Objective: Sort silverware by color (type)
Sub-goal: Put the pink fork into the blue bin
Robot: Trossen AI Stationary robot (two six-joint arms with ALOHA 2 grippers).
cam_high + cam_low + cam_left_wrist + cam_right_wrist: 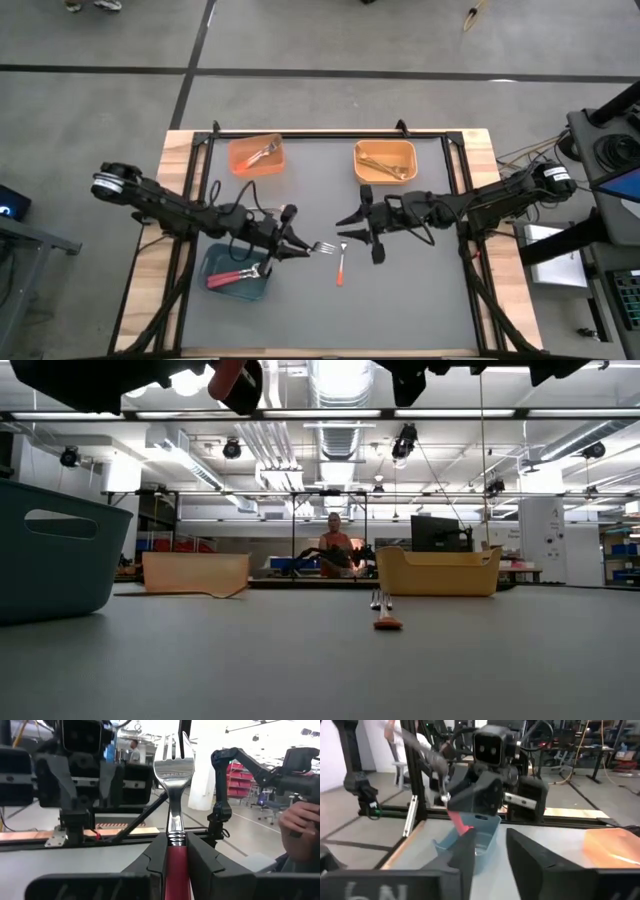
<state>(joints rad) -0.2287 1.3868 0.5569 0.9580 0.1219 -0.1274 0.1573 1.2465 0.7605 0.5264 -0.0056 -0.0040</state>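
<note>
**Asker:** Left wrist view first, please. What is that arm's gripper doing?

**Describer:** The left gripper point(176, 851) is clamped on a red-handled fork point(174, 775). Its two dark fingers point(155, 854) press the handle from both sides, and the shiny tines stand up beyond the fingertips.

**Asker:** Where is that over the table?

**Describer:** Seen from above, the left gripper point(291, 245) is near the table's middle, just beside the teal bin point(237, 286), with the fork's tines point(324, 247) pointing toward the right arm.

**Asker:** And the right gripper?

**Describer:** The right gripper point(361, 230) sits near the centre with its fingers spread and nothing between them.

**Asker:** Where is the other silverware?

**Describer:** An orange-handled fork point(341, 264) lies loose on the grey mat between the two grippers. Red-handled forks point(233, 276) rest in the teal bin. The orange bin point(256, 156) holds a fork point(262, 153), and the yellow-orange bin point(385, 160) holds gold-coloured forks point(380, 163).
</note>
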